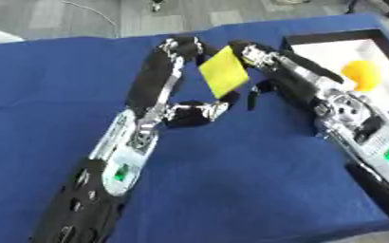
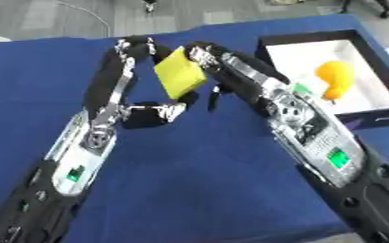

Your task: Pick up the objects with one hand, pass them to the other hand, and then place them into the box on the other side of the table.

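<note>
Blue tablecloth [image 1: 231,180] under both hands, left hand [image 1: 177,50] and right hand [image 1: 260,57] pinching a thick yellow block [image 1: 224,71].

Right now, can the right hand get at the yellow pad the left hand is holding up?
Probably yes. The right hand is already against the yellow pad's upper right edge, while the left hand holds its upper left corner above the blue table. Only the pad sits between them.

Both arms are glossy black with silver joints, each forearm carrying a pale panel with a small green mark.
</note>
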You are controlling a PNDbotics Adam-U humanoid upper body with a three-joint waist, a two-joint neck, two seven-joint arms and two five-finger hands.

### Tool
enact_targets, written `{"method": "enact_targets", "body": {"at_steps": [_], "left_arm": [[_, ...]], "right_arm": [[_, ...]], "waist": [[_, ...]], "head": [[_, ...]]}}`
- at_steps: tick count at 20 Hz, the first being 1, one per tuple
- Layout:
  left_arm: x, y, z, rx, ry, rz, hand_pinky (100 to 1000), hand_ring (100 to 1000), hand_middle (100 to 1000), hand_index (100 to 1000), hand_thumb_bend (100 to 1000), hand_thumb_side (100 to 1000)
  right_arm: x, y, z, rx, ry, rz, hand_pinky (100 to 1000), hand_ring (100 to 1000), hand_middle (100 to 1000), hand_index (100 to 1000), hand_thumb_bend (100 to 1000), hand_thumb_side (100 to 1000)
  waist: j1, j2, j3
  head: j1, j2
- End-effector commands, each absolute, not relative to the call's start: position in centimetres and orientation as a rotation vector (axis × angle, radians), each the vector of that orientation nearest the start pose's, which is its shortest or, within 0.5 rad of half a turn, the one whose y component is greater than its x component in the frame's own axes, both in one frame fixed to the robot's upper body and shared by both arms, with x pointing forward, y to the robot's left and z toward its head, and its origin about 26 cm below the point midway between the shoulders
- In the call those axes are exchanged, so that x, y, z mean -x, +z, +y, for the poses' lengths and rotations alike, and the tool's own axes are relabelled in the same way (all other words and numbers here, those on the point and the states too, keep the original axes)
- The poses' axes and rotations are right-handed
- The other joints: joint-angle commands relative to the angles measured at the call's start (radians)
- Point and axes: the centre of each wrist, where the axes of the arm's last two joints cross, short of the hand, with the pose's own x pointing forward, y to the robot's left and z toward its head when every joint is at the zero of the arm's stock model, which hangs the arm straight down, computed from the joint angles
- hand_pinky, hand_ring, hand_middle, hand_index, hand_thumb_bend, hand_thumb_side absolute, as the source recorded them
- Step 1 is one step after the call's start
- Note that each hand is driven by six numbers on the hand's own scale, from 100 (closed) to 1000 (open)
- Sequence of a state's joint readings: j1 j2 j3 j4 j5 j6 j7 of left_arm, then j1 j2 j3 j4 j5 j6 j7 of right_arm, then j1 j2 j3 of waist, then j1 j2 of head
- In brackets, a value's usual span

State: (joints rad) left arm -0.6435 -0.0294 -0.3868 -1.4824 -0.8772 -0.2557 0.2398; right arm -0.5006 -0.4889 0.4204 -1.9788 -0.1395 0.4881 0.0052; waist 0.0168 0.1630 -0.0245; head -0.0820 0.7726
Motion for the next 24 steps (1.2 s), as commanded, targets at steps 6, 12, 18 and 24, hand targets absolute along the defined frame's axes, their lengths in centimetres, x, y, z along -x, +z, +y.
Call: {"method": "enact_targets", "body": {"at_steps": [6, 12, 18, 24], "left_arm": [[-36.11, 15.76, 5.13, 0.635, 1.221, 3.251, 727, 522, 345, 592, 332, 171], [-36.09, 15.87, 5.02, 0.632, 1.215, 3.251, 727, 522, 346, 592, 332, 172], [-35.99, 16.17, 4.92, 0.626, 1.206, 3.244, 728, 523, 347, 593, 331, 173], [-35.97, 16.26, 4.86, 0.622, 1.208, 3.242, 729, 523, 347, 593, 333, 175]], "right_arm": [[-29.66, 22.21, -17.56, -0.032, 0.801, -1.814, 358, 1000, 601, 1000, 100, 1000], [-29.65, 22.18, -17.60, -0.023, 0.843, -1.804, 371, 1000, 602, 1000, 100, 1000], [-29.63, 22.06, -17.72, -0.007, 0.874, -1.766, 377, 1000, 596, 1000, 100, 939], [-29.64, 21.96, -17.82, 0.015, 0.883, -1.732, 376, 1000, 583, 1000, 100, 792]], "waist": [[-0.014, -0.012, -0.003], [-0.014, -0.012, -0.002], [-0.016, -0.012, 0.000], [-0.017, -0.014, 0.001]], "head": [[0.003, -0.003], [0.002, -0.003], [0.001, -0.003], [0.002, -0.003]]}}
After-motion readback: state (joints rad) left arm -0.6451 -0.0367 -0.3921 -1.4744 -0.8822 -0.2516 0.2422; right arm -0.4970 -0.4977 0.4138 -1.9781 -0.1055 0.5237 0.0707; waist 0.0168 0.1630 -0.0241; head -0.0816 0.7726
